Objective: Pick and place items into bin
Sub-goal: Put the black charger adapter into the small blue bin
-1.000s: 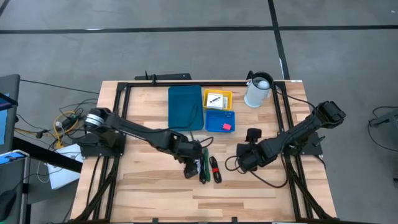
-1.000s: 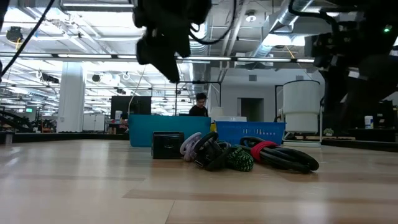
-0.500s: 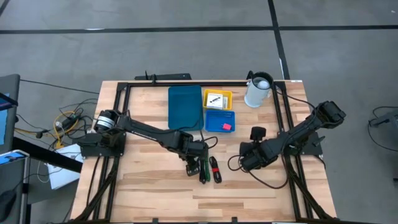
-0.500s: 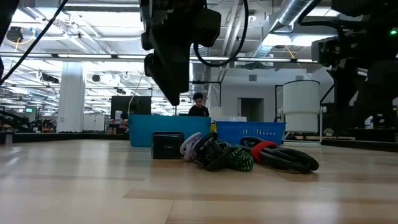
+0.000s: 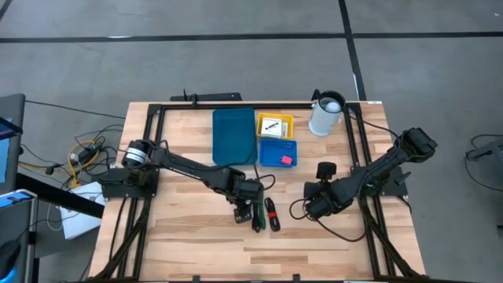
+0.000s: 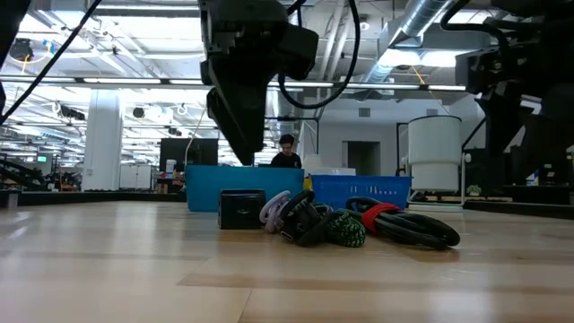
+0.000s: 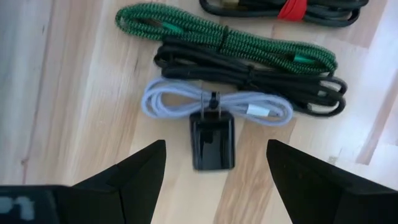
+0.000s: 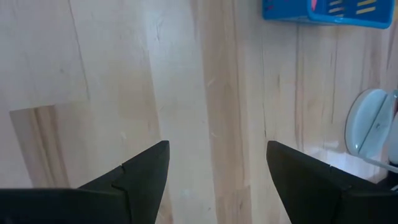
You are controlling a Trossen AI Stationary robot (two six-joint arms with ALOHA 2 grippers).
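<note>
- Two dark arms work over a pale wooden table (image 5: 189, 236), described from the left side to the right.
- Left gripper (image 5: 242, 206): its fingers (image 7: 124, 180) are spread wide and grip nothing; it hangs above the near end of a cluster of bundled cables, clear of the table in the low view.
- Black wall plug with its coiled white cable (image 7: 214, 115): it lies directly ahead of the left gripper, the plug body centred in the gap between the two fingers. The coil's long axis runs across that gap, so a straight descent looks likely to bracket the plug.
- Black coiled cable (image 7: 249, 71), green braided cable (image 7: 217, 37) and black cable with a red tie (image 7: 286, 9): these lie side by side and parallel, each farther from the left gripper than the one before.
- Long teal-blue plastic tray (image 5: 234, 135): it sits beyond the cluster, towards the far edge of the table.
- Small yellow tray (image 5: 275, 124) and small bright blue tray (image 5: 277, 152): they adjoin the teal tray on its right.
- Right gripper (image 5: 314, 206): also spread and empty, it waits over bare wood to the right of the cables, so the left arm is the nearer one.
- White cylindrical jug (image 5: 326, 114): it stands near the far right corner.
</note>
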